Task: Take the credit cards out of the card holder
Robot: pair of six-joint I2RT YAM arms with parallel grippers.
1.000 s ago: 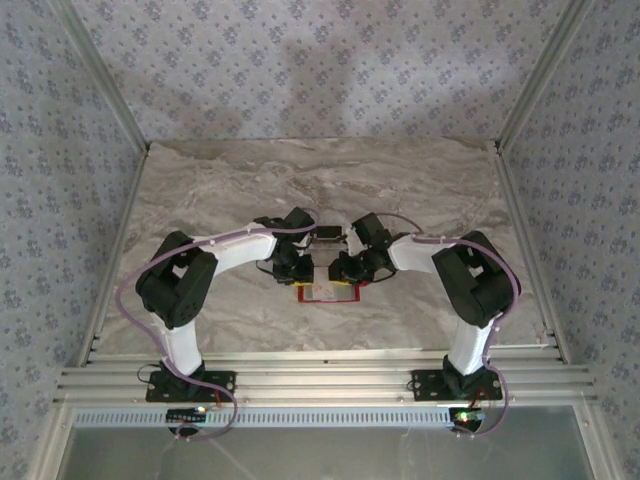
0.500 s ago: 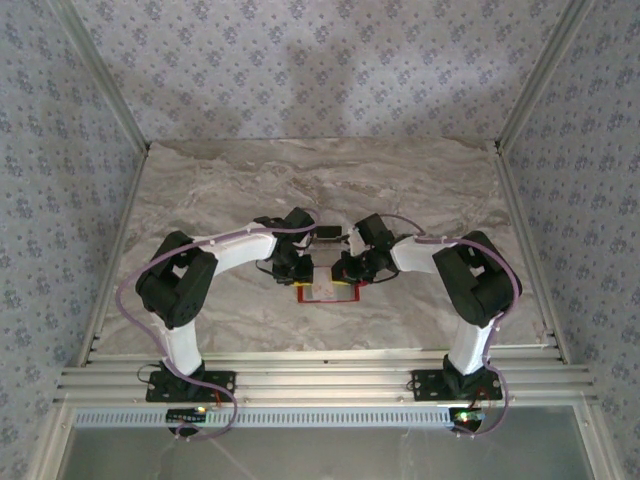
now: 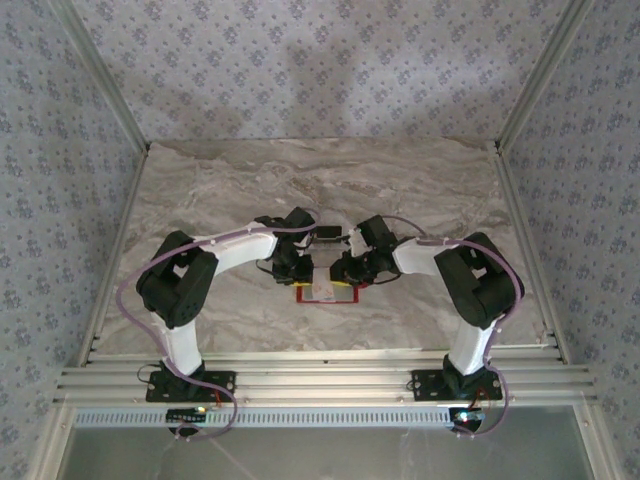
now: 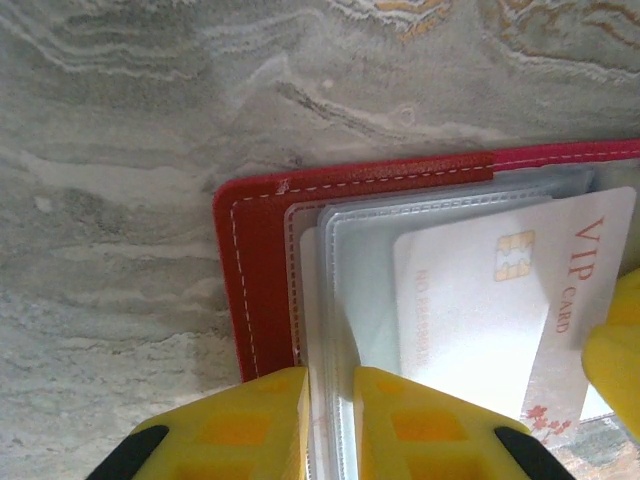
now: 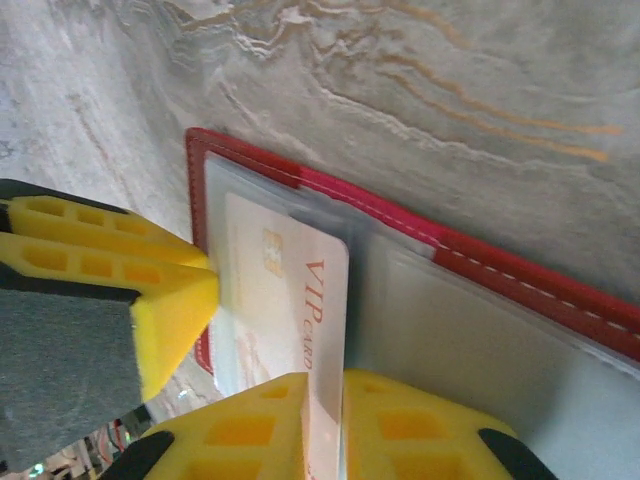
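The card holder (image 4: 262,270) is lying open on the marble table (image 4: 120,150), between the two wrists. The left gripper (image 4: 330,385) is pinching the stacked edges of the clear sleeves (image 4: 365,260), its fingers standing almost together. The right gripper (image 5: 343,385) is gripping one edge of the white VIP credit card (image 5: 290,290) at the top sleeve, with only a thin gap between its fingers. This bite is looking shallow, so a pull is risking a slip off the glossy card. If the left pinch is also clamping the card's own sleeve, friction is likely dragging the whole holder along. A pull angled across the pocket is risking a jam or a bent card.
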